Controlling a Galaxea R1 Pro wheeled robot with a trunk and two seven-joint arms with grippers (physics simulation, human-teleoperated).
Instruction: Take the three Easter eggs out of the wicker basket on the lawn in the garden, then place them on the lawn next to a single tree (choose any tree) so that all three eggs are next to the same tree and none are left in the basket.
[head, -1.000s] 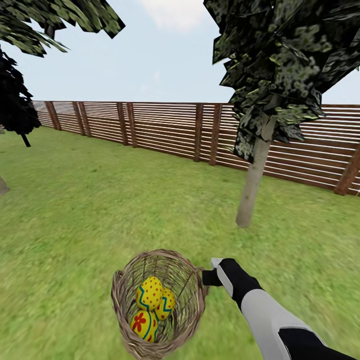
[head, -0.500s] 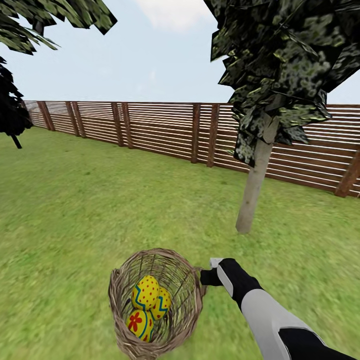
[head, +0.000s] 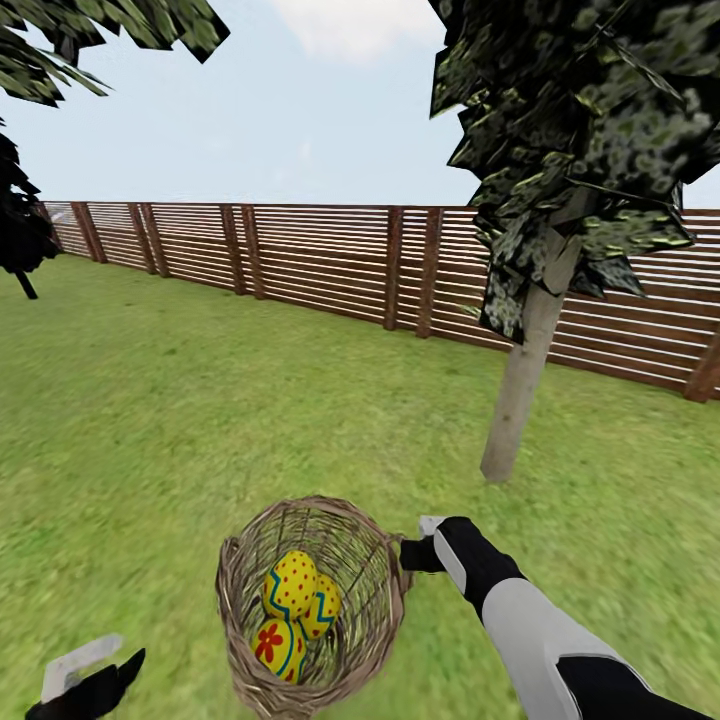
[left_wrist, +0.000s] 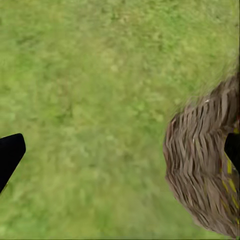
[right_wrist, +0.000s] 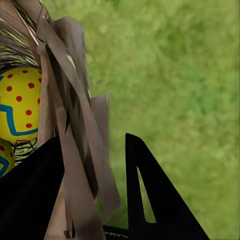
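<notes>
The wicker basket (head: 372, 560) sits low in the head view, tilted toward me. Inside lie the three Easter eggs: one with red dots (head: 291, 583), one with blue zigzags (head: 325, 608), one with a red flower (head: 272, 645). My right gripper (head: 406, 554) is shut on the basket's right rim; in the right wrist view the woven rim (right_wrist: 80, 150) runs between both black fingers (right_wrist: 142, 195), with the dotted egg (right_wrist: 19, 102) behind it. My left gripper (head: 90, 676) is open over grass left of the basket (left_wrist: 207, 165). The tree (head: 522, 385) stands on the lawn (head: 200, 420) ahead right.
A brown slatted fence (head: 330, 255) closes the garden behind the tree. A thin dark columnar tree (head: 20, 230) stands far left, and foliage hangs over the top left corner. Open grass lies between the basket and the trunk.
The whole view has shifted, so the camera moved; the tree now shows slightly further right and nearer. My left gripper has come into view at the lower left. The basket stays in my right gripper.
</notes>
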